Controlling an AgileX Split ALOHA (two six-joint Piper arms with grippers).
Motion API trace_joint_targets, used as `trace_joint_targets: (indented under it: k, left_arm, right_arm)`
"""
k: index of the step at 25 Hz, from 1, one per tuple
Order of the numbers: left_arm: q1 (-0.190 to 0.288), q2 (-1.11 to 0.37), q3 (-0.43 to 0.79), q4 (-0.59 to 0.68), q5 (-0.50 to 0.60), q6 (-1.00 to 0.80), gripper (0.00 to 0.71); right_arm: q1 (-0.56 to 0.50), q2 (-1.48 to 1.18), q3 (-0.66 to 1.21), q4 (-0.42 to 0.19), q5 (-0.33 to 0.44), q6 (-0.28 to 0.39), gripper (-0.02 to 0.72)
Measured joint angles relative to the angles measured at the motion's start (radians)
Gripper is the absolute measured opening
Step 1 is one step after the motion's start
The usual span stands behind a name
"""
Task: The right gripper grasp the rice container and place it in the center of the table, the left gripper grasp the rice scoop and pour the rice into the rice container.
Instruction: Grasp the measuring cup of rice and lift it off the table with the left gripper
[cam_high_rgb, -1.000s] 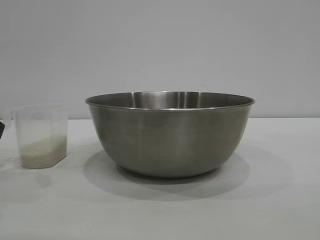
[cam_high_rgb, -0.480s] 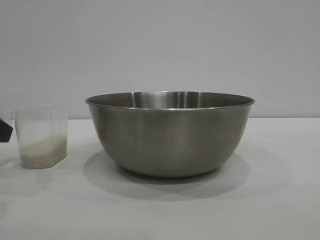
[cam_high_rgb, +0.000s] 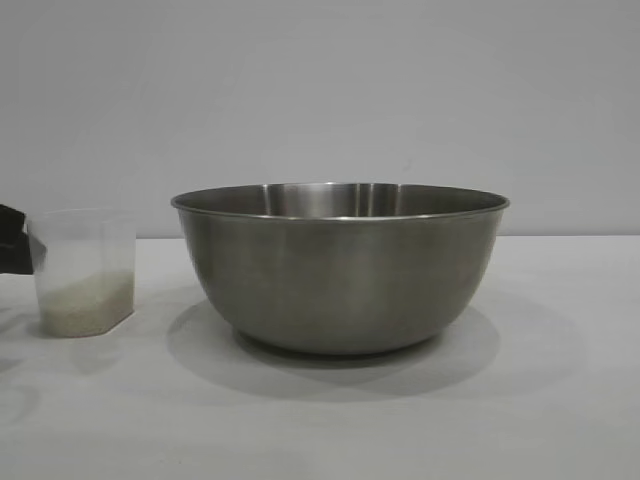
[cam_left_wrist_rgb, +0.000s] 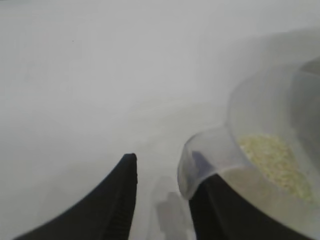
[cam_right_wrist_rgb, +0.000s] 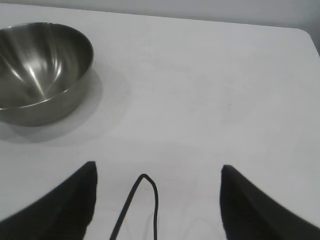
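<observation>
At the left edge of the exterior frame, the left pincer (cam_high_rgb: 12, 245) has pushed further into view. It now sits higher, right beside the rice scoop (cam_high_rgb: 84, 272).

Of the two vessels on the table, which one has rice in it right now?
The small clear plastic measuring cup, left of the large stainless-steel bowl, holds cream rice at its bottom. The visible part of the bowl's inside shows none.

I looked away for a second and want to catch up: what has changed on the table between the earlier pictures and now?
The left gripper has come further in from the left edge, closing on the rice scoop's handle side; its fingers straddle the handle without clamping it. The scoop, its rice and the rice container stayed put. The right gripper hangs open, apart from the container.
</observation>
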Motion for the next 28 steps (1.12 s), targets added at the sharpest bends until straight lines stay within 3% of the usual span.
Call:
trace_joint_targets:
  k: [5,13,20,23,28]
  left_arm:
    - [0.000,0.012,-0.038,0.038,0.000,-0.009,0.000]
    - [0.000,0.001,-0.061,0.060,0.005,-0.007,0.000]
    - [0.000,-0.119,-0.100,0.060,0.018,0.057,0.000]
    - [0.000,-0.164,-0.154,0.080,0.018,0.110,0.000]
    - [0.000,-0.178,-0.325,0.236,0.018,0.166,0.000]
  right_arm:
    - [0.000,0.000,0.000,0.000,0.000,0.000,0.445]
    - [0.000,0.000,0.000,0.000,0.000,0.000,0.445]
    - [0.000,0.000,0.000,0.000,0.000,0.000,0.445]
    - [0.000,0.000,0.000,0.000,0.000,0.000,0.445]
    - [0.000,0.000,0.000,0.000,0.000,0.000,0.445]
